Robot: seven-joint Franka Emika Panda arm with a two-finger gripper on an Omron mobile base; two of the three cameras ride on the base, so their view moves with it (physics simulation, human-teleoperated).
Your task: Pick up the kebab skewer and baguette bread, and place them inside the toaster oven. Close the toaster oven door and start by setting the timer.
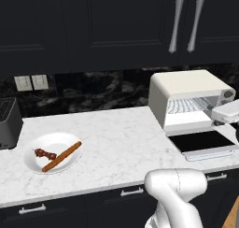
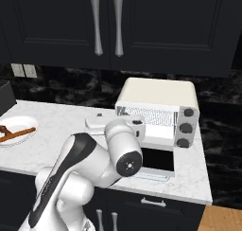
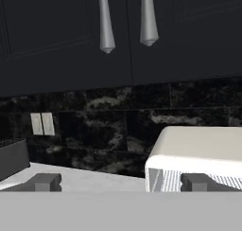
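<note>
On the left base view's plate [image 1: 35, 162], kebab skewer [image 1: 45, 153], baguette bread [image 1: 62, 156], clearly together.

No text, label, brand, number or sign can be read on anything here.

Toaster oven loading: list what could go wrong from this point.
1. The kebab skewer and baguette bread lie touching on the white plate; grasping one may drag the other.
2. The toaster oven door lies folded down flat toward the counter edge; a low approach to the toaster oven could hit it.
3. The open gripper is up by the oven, so reaching the plate needs a wide swing.
</note>
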